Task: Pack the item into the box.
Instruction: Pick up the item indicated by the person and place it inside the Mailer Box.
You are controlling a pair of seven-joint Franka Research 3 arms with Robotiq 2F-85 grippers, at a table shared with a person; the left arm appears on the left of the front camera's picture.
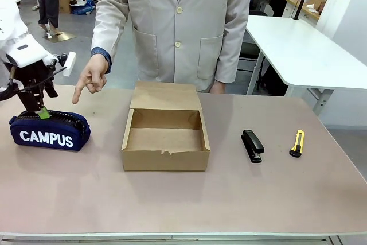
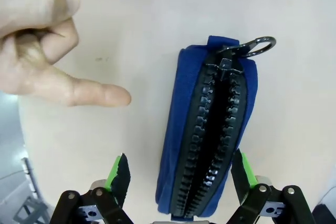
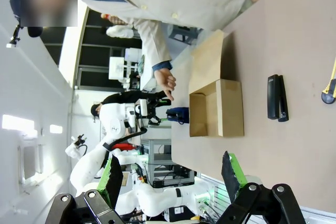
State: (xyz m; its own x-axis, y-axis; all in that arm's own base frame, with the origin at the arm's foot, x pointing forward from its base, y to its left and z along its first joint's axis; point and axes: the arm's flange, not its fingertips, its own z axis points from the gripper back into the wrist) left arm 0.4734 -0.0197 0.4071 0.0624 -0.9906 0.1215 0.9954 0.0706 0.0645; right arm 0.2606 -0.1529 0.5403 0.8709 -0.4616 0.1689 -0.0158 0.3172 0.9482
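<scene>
The navy pouch (image 1: 50,131) with white "CAMPUS" lettering lies on the table at the left, zipper up. My left gripper (image 1: 39,111) hovers right over its left end, open. In the left wrist view the pouch (image 2: 210,129) runs lengthwise between the two green-padded fingers (image 2: 119,174), which straddle its near end without touching. The brown cardboard box (image 1: 165,136) stands open in the middle, lid flap tilted back. A person's hand (image 1: 90,78) points down at the pouch. My right gripper (image 3: 170,174) is open, high off the table, with nothing between its fingers.
A black stapler (image 1: 252,145) and a yellow utility knife (image 1: 296,143) lie to the right of the box. The person stands at the far edge behind the box. A white table (image 1: 298,50) stands at the back right.
</scene>
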